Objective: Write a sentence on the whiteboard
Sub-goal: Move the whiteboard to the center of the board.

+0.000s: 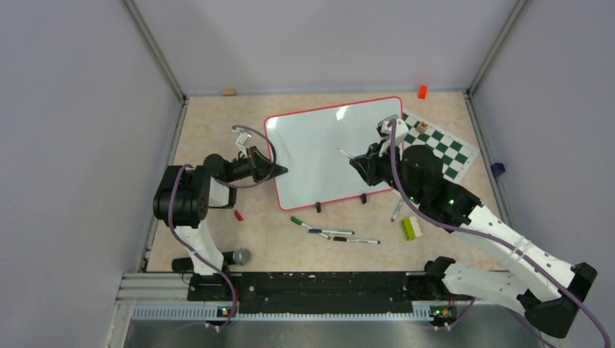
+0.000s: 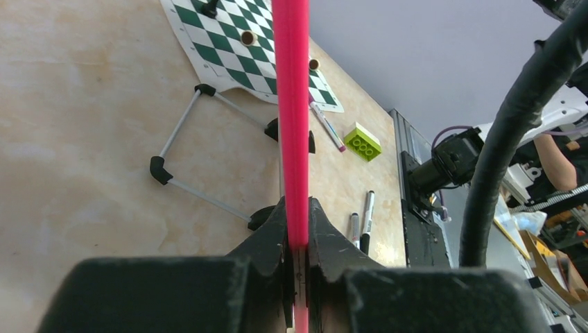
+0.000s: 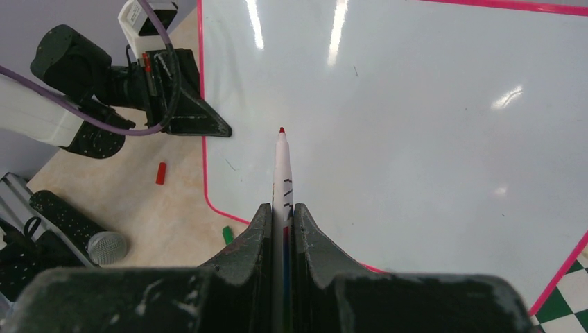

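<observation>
The whiteboard [image 1: 319, 156], glossy white in a thin red-pink frame, lies at the table's middle on two black clip feet [image 1: 318, 207]. Its face [image 3: 416, 125] is blank, and no sentence shows on it. My left gripper [image 1: 279, 171] is shut on the board's left edge; in the left wrist view the pink frame [image 2: 291, 104] runs straight up between the pads of the left gripper [image 2: 297, 208]. My right gripper [image 3: 281, 211] is shut on a white marker [image 3: 283, 170]. Its red tip [image 3: 281, 130] points over the board's middle. Whether the tip touches, I cannot tell.
A green-and-white chess mat [image 1: 444, 148] lies right of the board. Loose markers [image 1: 341, 235], a green brick [image 1: 411, 228], a red cap [image 1: 238, 214] and a grey round-headed object [image 1: 241, 255] lie near the front. An orange block [image 1: 422, 91] sits by the back wall. A wire stand [image 2: 201, 132] shows beneath the board.
</observation>
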Controlling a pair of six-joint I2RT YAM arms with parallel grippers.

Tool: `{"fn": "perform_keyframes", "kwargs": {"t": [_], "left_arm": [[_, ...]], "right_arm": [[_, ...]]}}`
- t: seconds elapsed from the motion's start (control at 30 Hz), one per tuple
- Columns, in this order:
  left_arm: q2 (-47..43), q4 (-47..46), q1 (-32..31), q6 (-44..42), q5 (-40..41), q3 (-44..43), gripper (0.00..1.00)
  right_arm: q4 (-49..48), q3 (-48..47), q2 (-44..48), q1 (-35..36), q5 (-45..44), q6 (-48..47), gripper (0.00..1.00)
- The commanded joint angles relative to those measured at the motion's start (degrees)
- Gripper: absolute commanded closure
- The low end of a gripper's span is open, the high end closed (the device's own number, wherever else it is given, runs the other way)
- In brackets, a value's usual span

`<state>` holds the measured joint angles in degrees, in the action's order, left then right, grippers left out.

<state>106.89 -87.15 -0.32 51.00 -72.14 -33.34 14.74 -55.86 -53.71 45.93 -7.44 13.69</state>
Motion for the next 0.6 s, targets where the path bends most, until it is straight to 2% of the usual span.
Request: {"fn": "perform_keyframes", "kwargs": {"t": [0.0, 0.2, 0.43, 0.5, 0.57], "left_arm": [[-1.13, -5.66, -3.53, -2.07, -3.89, 1.41, 1.00], [-4.02, -5.59, -4.38, -4.19, -1.19, 6.03, 1.00], [-2.89, -5.66, -4.96, -6.19, 1.03, 6.65, 1.00], [-2.66, -5.66, -4.96, -6.50, 1.11, 6.54, 1.00], [-2.44, -5.66, -4.96, -6.70, 1.36, 6.46, 1.00]], "right_arm": [[-0.35, -0.86, 1.56, -0.44, -0.43, 0.39, 1.00], [-0.25, -1.40, 0.61, -0.46, 0.30, 0.64, 1.00], [-0.03, -3.56, -3.17, -0.33, 5.30, 4.31, 1.00], [0.73, -5.82, -5.83, 0.94, 6.91, 5.03, 1.00], [3.24, -9.17, -9.71, 4.36, 3.50, 5.09, 1.00]]}}
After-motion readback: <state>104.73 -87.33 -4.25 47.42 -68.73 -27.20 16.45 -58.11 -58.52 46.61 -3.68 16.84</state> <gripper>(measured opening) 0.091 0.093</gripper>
